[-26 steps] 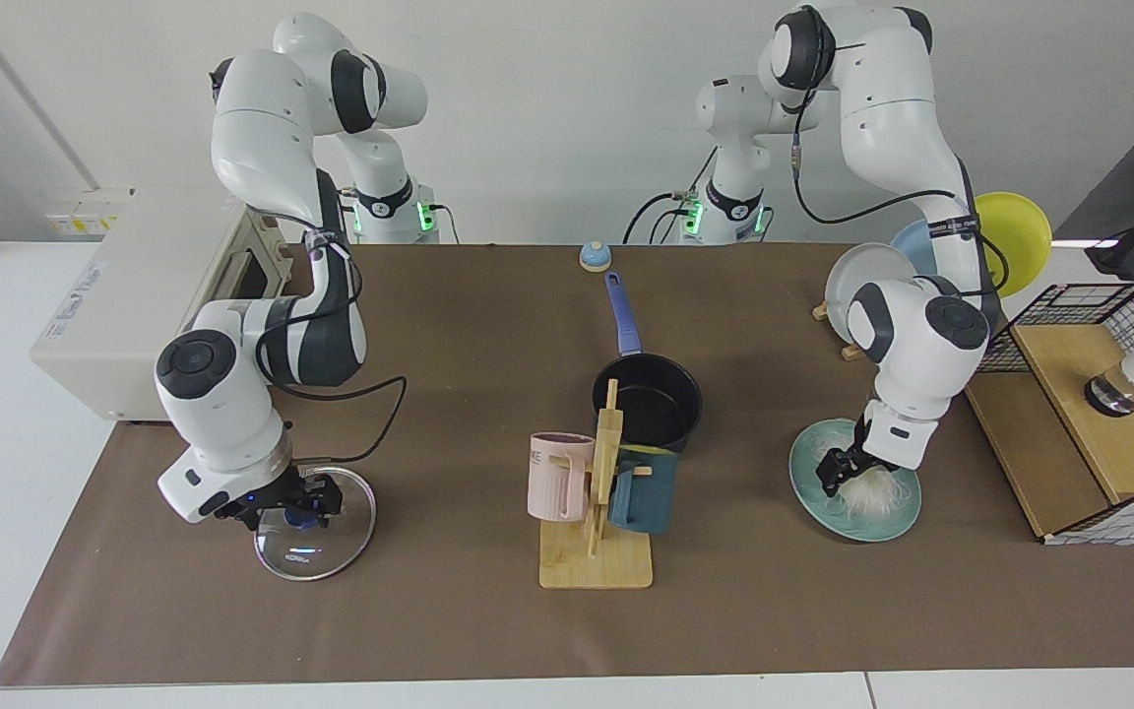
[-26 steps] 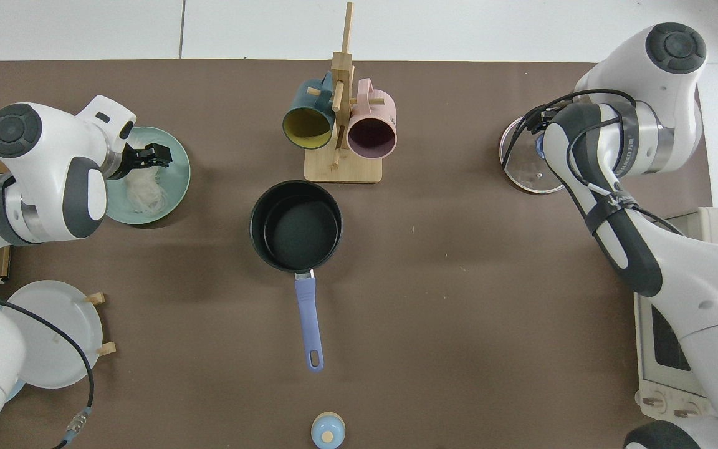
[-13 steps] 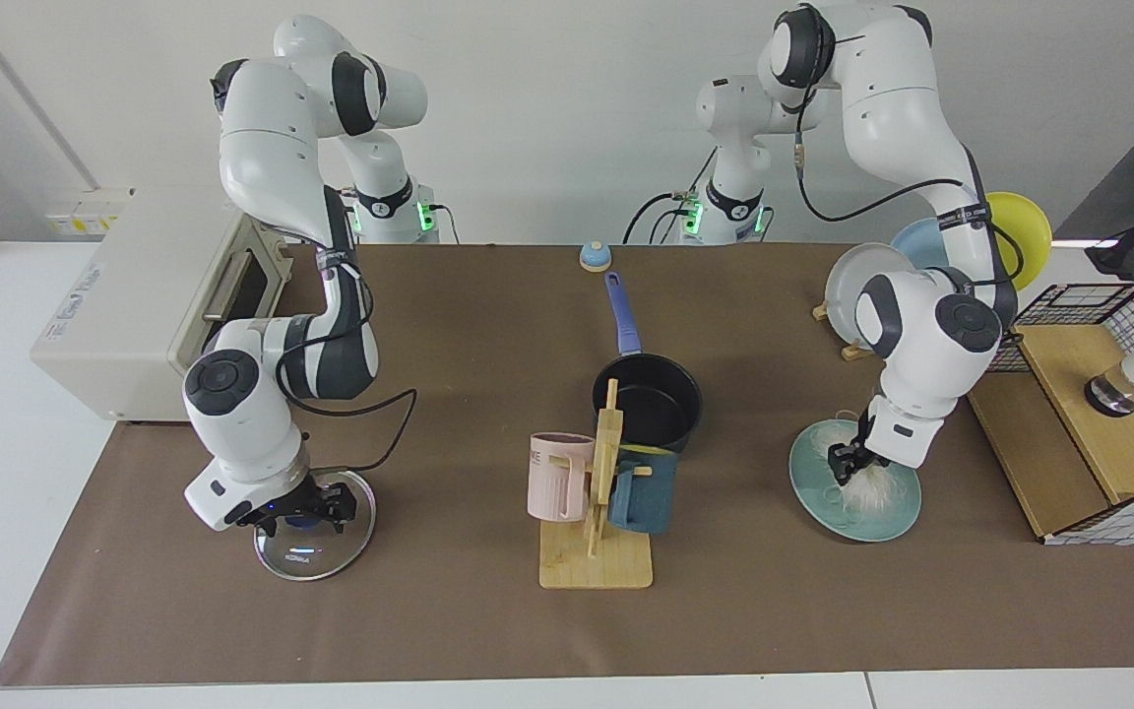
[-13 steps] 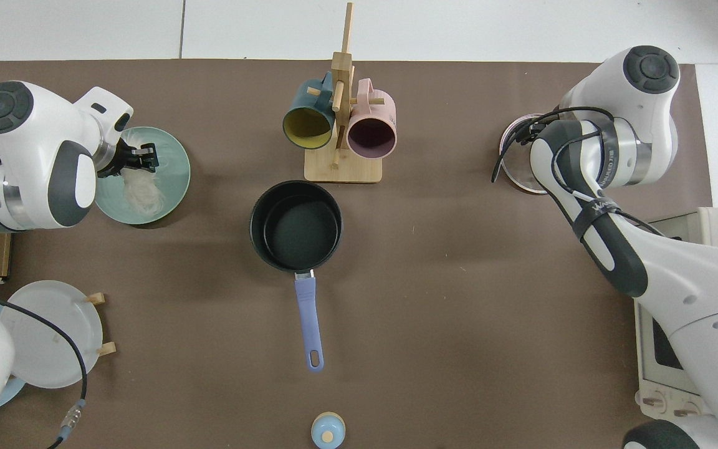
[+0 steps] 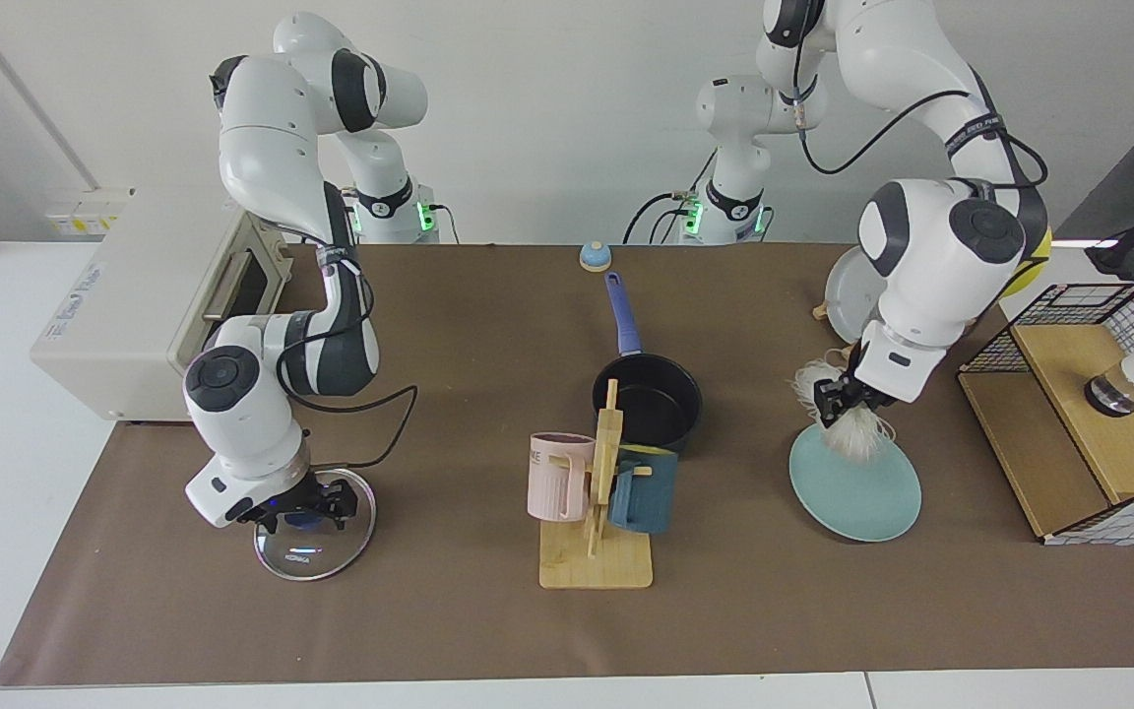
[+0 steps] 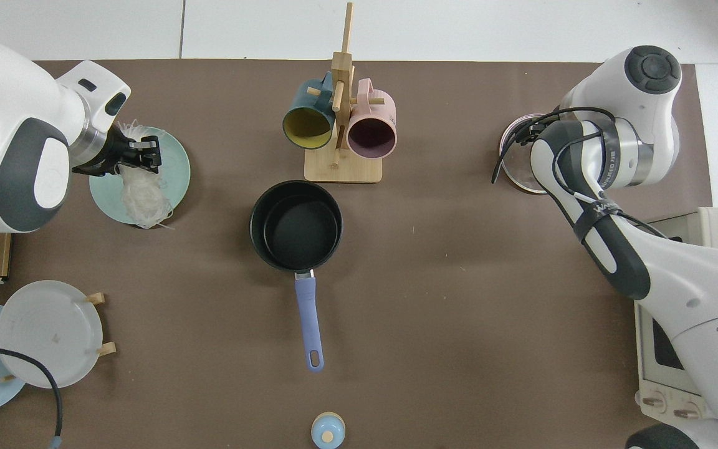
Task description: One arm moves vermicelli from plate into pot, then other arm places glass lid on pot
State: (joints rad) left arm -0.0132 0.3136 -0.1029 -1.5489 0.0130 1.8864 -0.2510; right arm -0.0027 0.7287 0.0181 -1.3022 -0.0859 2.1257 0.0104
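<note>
Left jaws [image 5: 841, 401] lifted vermicelli [image 5: 857, 433] off plate [image 5: 857, 487].

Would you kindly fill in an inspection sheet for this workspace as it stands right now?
Surface: brown mat over a white table.
Job's things: vermicelli hangs lifted above the teal plate; black pot empty, blue handle pointing away from the mug rack; glass lid flat on the mat.
Clutter: wooden mug rack with pink and dark blue mugs; plates on a stand; small blue bell.
Hands: left hand shut on the vermicelli; right hand at the lid's knob.
Cables: black cable along the right arm.
Surroundings: white oven; wire-and-wood crate.
</note>
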